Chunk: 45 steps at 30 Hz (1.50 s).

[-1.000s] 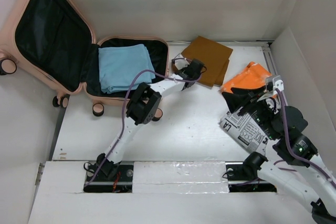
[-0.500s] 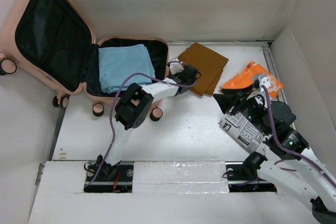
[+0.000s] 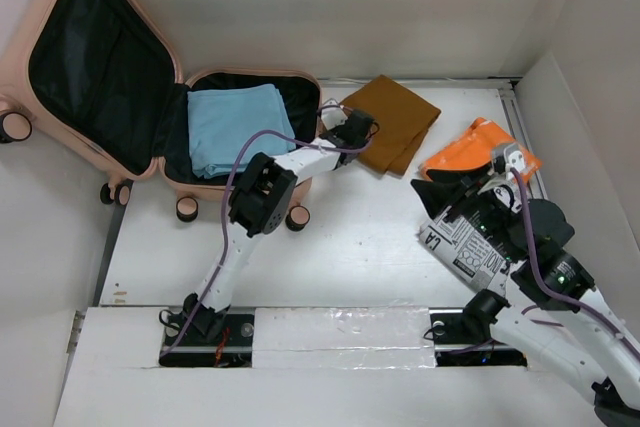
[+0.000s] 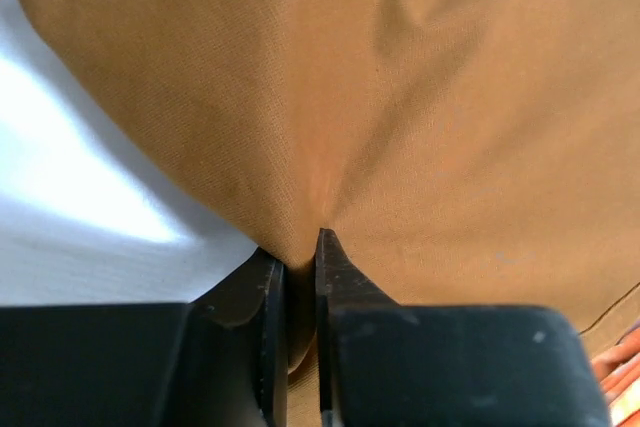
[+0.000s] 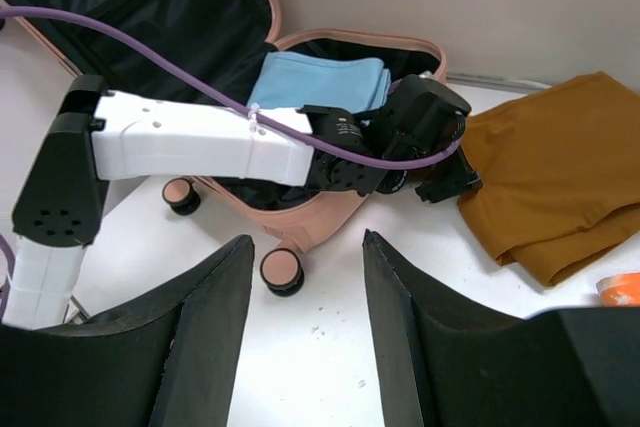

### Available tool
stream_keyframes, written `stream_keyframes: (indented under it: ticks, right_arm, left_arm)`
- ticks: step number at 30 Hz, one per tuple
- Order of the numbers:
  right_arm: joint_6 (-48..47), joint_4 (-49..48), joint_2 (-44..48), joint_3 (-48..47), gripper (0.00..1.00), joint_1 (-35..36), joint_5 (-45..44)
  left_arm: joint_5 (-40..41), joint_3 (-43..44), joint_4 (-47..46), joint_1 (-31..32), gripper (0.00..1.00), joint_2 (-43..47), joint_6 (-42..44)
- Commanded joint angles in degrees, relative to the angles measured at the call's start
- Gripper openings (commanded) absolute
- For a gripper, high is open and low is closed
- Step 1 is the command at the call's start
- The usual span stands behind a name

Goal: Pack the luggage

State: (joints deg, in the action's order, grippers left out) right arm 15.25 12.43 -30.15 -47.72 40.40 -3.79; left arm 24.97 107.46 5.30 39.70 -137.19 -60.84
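The luggage lies open at the back left, pale pink with black lining, its lid leaning against the wall. A folded light-blue cloth lies in its base. Just right of the base sits a folded brown cloth. My left gripper is shut on that cloth's near-left edge; in the left wrist view the jaws pinch a fold of brown fabric. My right gripper hangs open and holds nothing, above the bare table well to the right of the luggage.
An orange packet lies right of the brown cloth, beside my right arm. The luggage's caster wheels stick out toward the table's middle. White walls close in the back and the right side.
My left gripper opened and shut again on the brown cloth's edge. The cloth has shifted and turned a little toward the luggage. My right arm swayed slightly, its jaws unchanged.
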Motion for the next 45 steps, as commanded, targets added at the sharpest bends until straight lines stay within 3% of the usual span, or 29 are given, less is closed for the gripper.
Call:
stream_keyframes:
  ticks: [1,8,15,19,23,27,33,40,45]
  right_arm:
    - [0.22,-1.88,1.76,-0.18,0.54,-0.32,1.07]
    - [0.22,-1.88,1.24,-0.18,0.54,-0.32,1.68]
    - [-0.30,-3.63,1.24,-0.18,0.54,-0.32,1.68]
    - [-0.30,-4.25,0.01,-0.18,0.54,-0.32,3.08]
    - [-0.83,-5.39,-1.14,-0.70,0.54,-0.32,3.62]
    - [-0.83,-5.39,-1.14,-0.70,0.54,-0.32,4.23]
    - [-0.83,-5.39,-1.14,-0.70,0.54,-0.32,4.23]
    - [-0.30,-5.92,0.01,1.32,0.54,-0.32,4.85]
    - [0.22,-5.92,1.15,2.99,0.54,-0.32,5.46]
  left_arm:
    - [-2.03,2.40,0.07,-0.86,0.00,-1.77,4.31]
    - [-9.65,15.05,0.58,0.29,0.00,1.39,24.08]
    - [-21.71,15.41,5.94,-3.40,0.00,11.32,41.21]
    - [-21.63,16.29,9.99,-6.55,0.00,17.46,48.16]
    - [-27.51,16.29,11.14,-11.82,0.00,22.03,49.33]
    - [-28.22,14.10,12.37,-18.07,0.00,25.56,49.33]
    - [-28.93,1.98,11.14,-29.22,0.00,32.84,46.78]
    - [-26.65,-11.73,8.94,-39.95,0.00,35.58,45.46]
    - [-18.75,-16.84,8.15,-43.21,0.00,34.71,45.46]
